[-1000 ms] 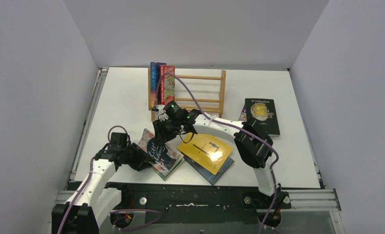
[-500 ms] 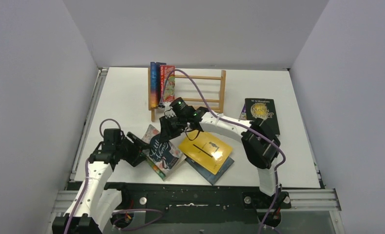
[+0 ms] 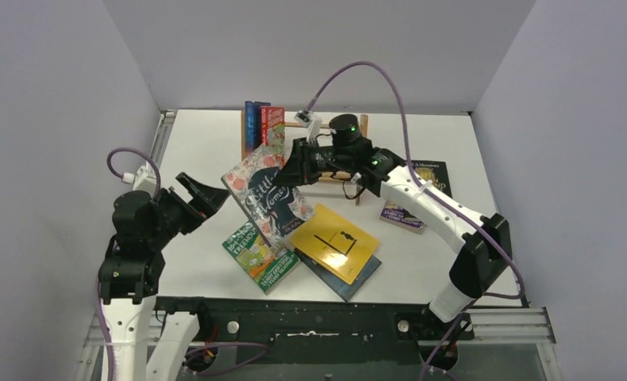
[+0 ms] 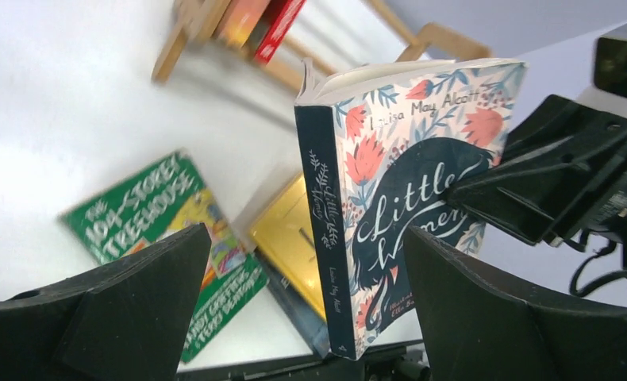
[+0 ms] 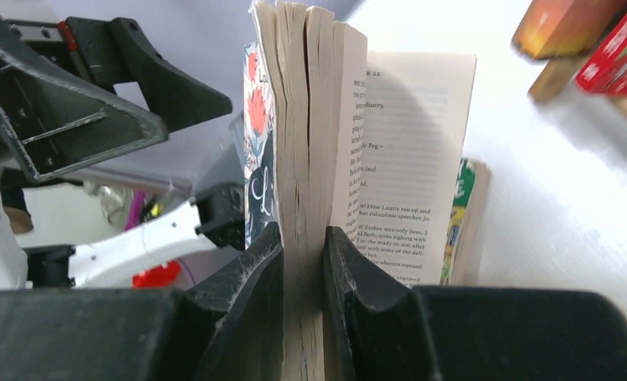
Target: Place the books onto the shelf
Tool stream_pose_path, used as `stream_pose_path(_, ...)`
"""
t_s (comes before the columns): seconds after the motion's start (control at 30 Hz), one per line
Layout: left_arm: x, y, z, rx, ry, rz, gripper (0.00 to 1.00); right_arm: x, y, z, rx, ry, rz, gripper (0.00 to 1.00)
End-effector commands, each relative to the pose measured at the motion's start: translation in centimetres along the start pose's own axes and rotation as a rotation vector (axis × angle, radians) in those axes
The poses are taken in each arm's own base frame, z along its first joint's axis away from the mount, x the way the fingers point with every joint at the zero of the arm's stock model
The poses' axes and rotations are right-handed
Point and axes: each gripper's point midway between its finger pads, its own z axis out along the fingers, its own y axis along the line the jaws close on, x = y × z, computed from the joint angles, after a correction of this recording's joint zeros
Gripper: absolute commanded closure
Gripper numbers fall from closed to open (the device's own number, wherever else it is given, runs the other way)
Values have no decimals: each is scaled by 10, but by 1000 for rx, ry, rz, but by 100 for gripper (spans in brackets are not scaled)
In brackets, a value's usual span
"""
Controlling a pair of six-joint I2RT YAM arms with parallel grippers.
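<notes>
The right end effector point(image 5: 302, 234) pinches only part of the page block of Little Women point(image 3: 269, 198), which hangs in the air mid-frame in the top view. The rear pages hang loose outside the jaws. The largest risk is that the book fans open and slides out, or that pages tear. A smaller risk is that loose pages snag on the slats of the shelf point(image 4: 175, 48), at upper centre of the tabletop point(image 3: 199, 143).

The left end effector point(image 3: 211, 194), at frame left, is spread wide and empty.

- **Books:** eight.
  - Five lie on the tabletop: green book point(image 3: 256, 252), yellow book point(image 3: 334, 242), dark blue book point(image 3: 354, 279) beneath it, black book point(image 3: 441, 178) and purple book point(image 3: 401, 216).
  - Two stand at the shelf's left end: blue book point(image 3: 251, 127) and red book point(image 3: 272, 127).
  - One is held.
- **End effectors:** two.
- **Shelf:** one.
</notes>
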Motion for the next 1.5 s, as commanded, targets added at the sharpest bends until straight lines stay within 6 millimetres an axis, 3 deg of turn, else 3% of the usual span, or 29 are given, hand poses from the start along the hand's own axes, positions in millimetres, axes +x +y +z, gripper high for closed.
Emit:
stream_pose_path(0.0,-42,-66,-13,180,-53,227,8,-88,46,-58,-72,-316,-87,100)
stream_pose_path(0.2,-46,-139,4,501,76,177,8,-135,33,-109,47,-560,-35,100)
stream_pose_path(0.33,-39,-185,16,667,86,213,3,-154,37,-125,27,-651,-14,100)
stream_pose_path(0.43,-26,-198,37,628,133,264,3,-157,46,-131,-5,-670,-15,100)
stream_pose_path(0.63,-36,-209,61,603,127,211,3,-150,52,-137,-50,-662,-7,100)
stream_pose_path(0.83,-24,-238,64,774,262,78,29,-142,56,-134,-100,-633,16,100)
stream_pose_path(1.1,-19,-242,64,810,303,19,58,-136,49,-128,-99,-610,33,100)
stream_pose_path(1.2,-16,-241,63,818,321,28,79,-132,41,-126,-64,-595,35,89)
stream_pose_path(1.27,-17,-242,62,825,319,46,99,-129,34,-127,-16,-588,29,77)
stream_pose_path(1.37,-25,-238,62,800,269,90,100,-121,10,-135,141,-580,36,52)
stream_pose_path(1.47,-39,-226,66,730,177,155,100,-109,-22,-158,370,-589,46,35)
